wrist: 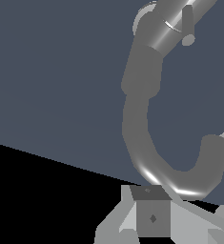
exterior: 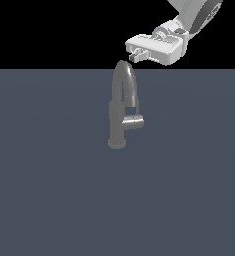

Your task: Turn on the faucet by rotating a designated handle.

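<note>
The faucet (exterior: 120, 107) stands mid-worktop (exterior: 49, 190), its stubby handle (exterior: 133, 121) jutting toward the exterior view's right; smooth, rigid metal looks slippery, so press near its free tip, while the hand (exterior: 135, 53) hovers above, grip state unclear

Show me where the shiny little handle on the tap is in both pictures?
Exterior view: the handle sticks out sideways from the faucet body toward the exterior view's right, below the arched spout.
Wrist view: the handle is a thin stub poking off the faucet body, far from the camera.
Shared landmark: the arched spout, curving between the gripper and the handle in both views.
</note>
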Motion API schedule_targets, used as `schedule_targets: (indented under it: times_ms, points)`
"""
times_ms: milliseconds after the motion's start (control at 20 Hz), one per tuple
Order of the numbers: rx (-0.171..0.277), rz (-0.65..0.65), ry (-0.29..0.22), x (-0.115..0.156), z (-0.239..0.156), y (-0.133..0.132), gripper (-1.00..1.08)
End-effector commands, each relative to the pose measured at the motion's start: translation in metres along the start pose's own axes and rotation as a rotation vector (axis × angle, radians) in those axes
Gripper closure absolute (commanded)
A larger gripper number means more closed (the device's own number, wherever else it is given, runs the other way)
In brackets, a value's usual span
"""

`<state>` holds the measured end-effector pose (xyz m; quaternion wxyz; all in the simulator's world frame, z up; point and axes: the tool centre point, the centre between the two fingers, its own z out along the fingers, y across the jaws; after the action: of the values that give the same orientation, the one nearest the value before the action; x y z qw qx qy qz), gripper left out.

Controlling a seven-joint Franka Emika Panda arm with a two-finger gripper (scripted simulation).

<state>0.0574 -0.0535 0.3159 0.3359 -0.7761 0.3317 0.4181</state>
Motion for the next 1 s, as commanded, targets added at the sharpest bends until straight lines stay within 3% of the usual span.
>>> schedule_targets:
  times_ms: [0, 550, 950]
  points:
    - [0.034, 0.035, -0.045, 0.017, 0.001, 0.000, 1.08]
    - [0.187, 0.194, -0.241, 0.094, 0.014, 0.006, 1.08]
    - [0.277, 0.289, -0.354, 0.137, 0.031, 0.013, 1.08]
